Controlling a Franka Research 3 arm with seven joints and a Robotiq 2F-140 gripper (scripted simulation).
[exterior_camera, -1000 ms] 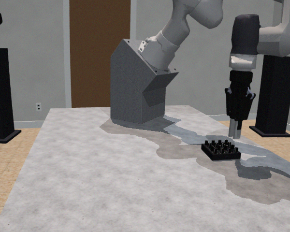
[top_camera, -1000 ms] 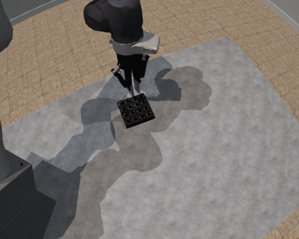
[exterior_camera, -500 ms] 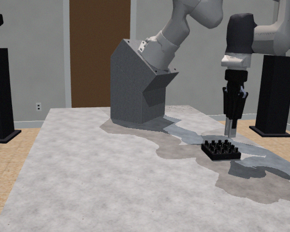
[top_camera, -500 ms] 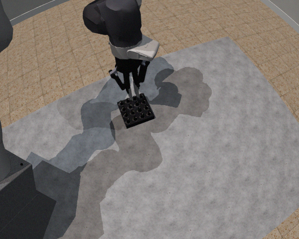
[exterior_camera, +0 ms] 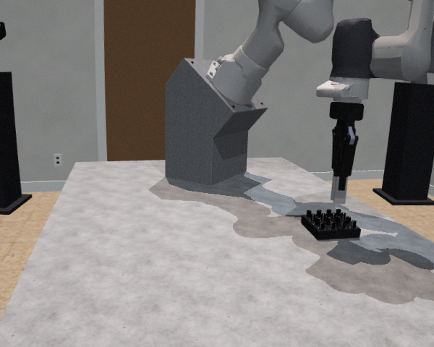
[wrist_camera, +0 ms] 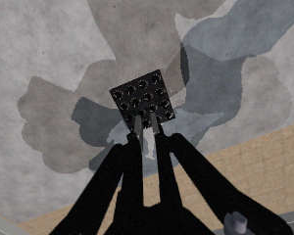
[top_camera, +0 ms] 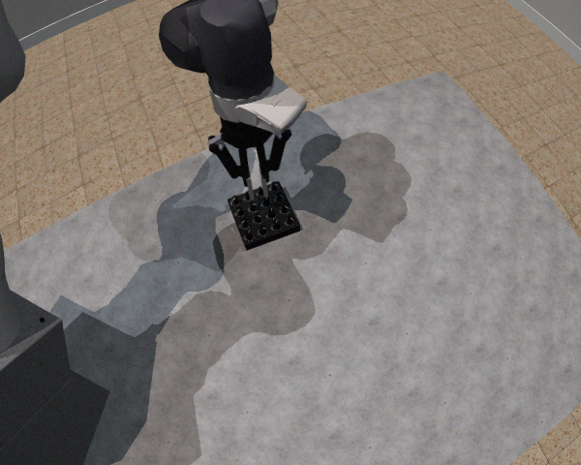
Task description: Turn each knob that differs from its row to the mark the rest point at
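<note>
The black knob box (top_camera: 273, 239) (exterior_camera: 336, 234) (wrist_camera: 138, 93) stands flat on the table, its four-by-four set of black knobs facing up. It looks turned at an angle in the wrist view. Small white marks ring the knobs, but the line directions and printed names are too small to read. My gripper (top_camera: 258, 195) (exterior_camera: 338, 202) (wrist_camera: 146, 120) points down with its fingers a narrow gap apart, holding nothing. Its tips hang above the knobs in the exterior view, not touching them. In the wrist view the fingers overlap the box's near edge and hide parts of the nearest knobs.
The grey table (top_camera: 406, 325) (exterior_camera: 153, 280) carries the box near one long edge, with the tiled floor (top_camera: 106, 125) beyond. The arm's grey pedestal (exterior_camera: 191, 138) stands at the table's far end in the exterior view. Arm shadows fall across and around the box.
</note>
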